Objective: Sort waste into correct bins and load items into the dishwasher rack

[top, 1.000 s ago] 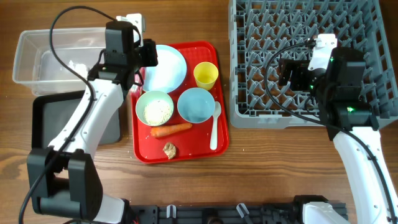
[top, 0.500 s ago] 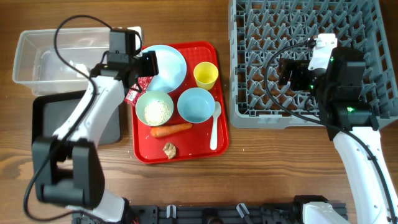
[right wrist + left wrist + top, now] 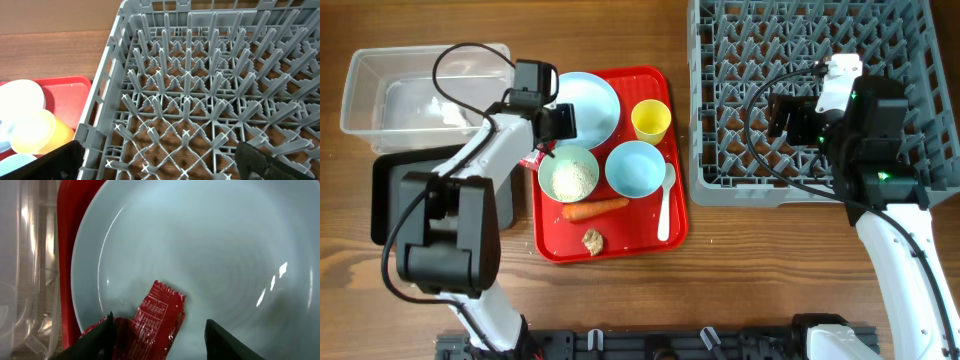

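overhead, left to right: the clear tub [image 3: 365, 95] and black tray [image 3: 382, 195] sit far left, then the left gripper [image 3: 558, 123] hangs over the pale blue plate [image 3: 598, 100] on the red tray [image 3: 552, 240]. left wrist shows its jaws wide apart, the red-and-white wrapper [image 3: 161, 315] lying on the plate between them. the right gripper [image 3: 782, 115] hovers over the grey rack [image 3: 920, 40], jaws wide too.

Overhead faces down; close wrist views both catch the red tray [image 3: 640, 235].
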